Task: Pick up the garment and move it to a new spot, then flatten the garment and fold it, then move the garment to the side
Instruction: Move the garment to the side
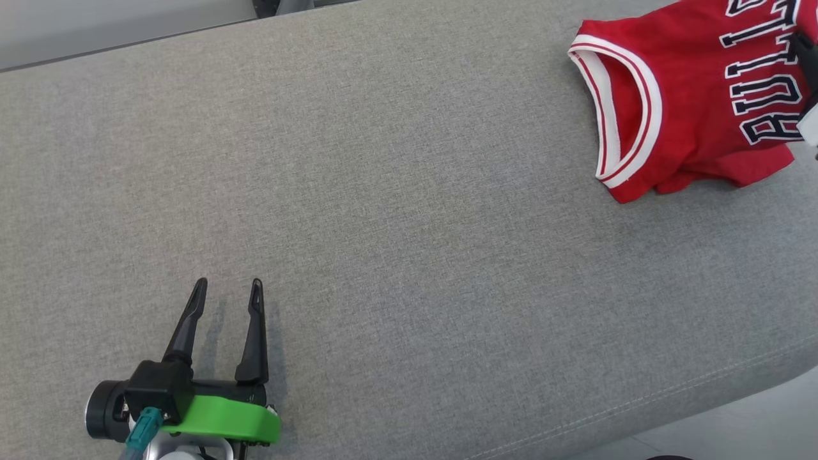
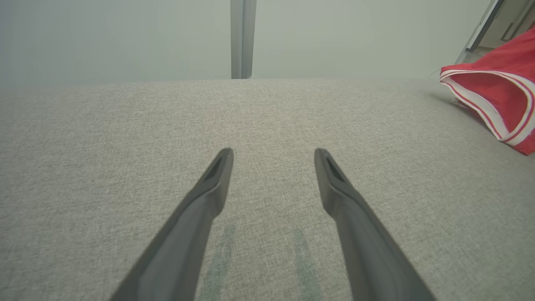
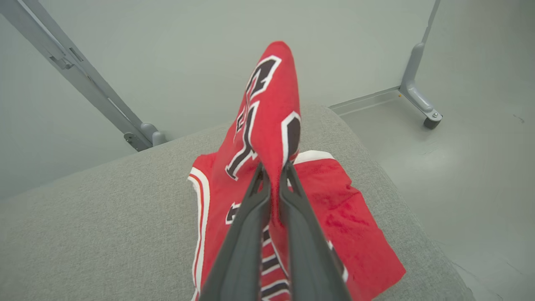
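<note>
Jersey: the red jersey (image 1: 690, 108) lies rumpled at the far right end of the grey cushion (image 1: 409, 223), close to its rounded edge. The white-trimmed neckline faces the cushion's middle.
Long axis: I can't call it. The cloth is bunched and the head view cuts it off at the right.
Right gripper: my right gripper (image 3: 273, 171) is clenched on a raised fold through the lettering, with cloth peaking up past the fingertips.
Left gripper: my left gripper (image 1: 229, 284) is spread wide and holding nothing, low over bare cushion at the near left, well apart from the jersey.
Bearing: from the left jaws the jersey sits far off, ahead and to the right, so the right arm is the one to use.
Step, as I judge it: the lift for the first carry. The open cushion lies to the jersey's left, toward the middle.
Risk: with only one pinch on the cloth, I expect the loose part to drag.
</note>
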